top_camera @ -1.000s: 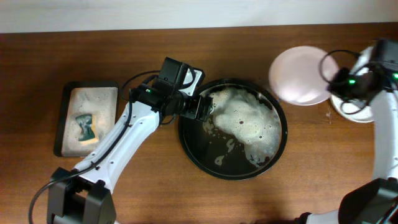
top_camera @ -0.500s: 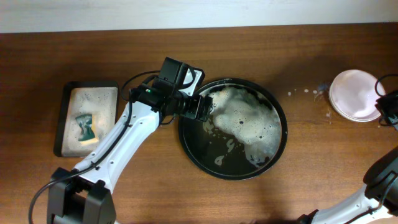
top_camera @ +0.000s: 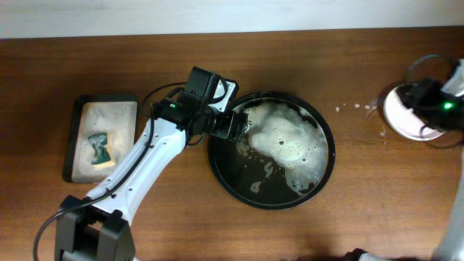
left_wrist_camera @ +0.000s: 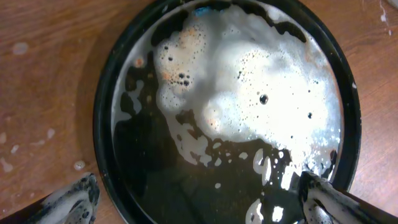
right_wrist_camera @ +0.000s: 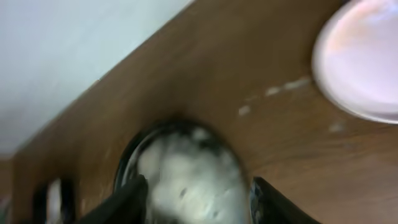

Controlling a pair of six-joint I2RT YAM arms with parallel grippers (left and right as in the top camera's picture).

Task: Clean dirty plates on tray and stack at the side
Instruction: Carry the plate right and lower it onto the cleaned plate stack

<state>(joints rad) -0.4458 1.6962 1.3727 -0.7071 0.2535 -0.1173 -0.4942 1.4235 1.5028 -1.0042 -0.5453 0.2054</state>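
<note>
The black tray [top_camera: 239, 197] lies mid-table, holding white foam [top_camera: 286, 138] and water; I see no plate in it. White plates [top_camera: 400, 114] sit stacked on the table at the far right, and they show pale and blurred as plates [right_wrist_camera: 367, 62] in the right wrist view. My right gripper [top_camera: 419, 98] hovers over that stack, open and holding nothing. In its own blurred view the right gripper [right_wrist_camera: 196, 193] frames the distant tray [right_wrist_camera: 127, 158]. My left gripper [top_camera: 238, 127] stands wide open at the tray's left rim. Foam-flecked left gripper [left_wrist_camera: 199, 193] fingers straddle the tray [left_wrist_camera: 155, 168].
A small grey sponge tray [top_camera: 80, 156] with suds and a green-and-yellow sponge [top_camera: 101, 148] sits at the far left. Foam spots dot the wood [top_camera: 351, 107] between the black tray and the stack.
The right arm carried a white plate rightward, set it on the stack and opened its jaws; it now hovers over the stack. The left arm has not moved.
</note>
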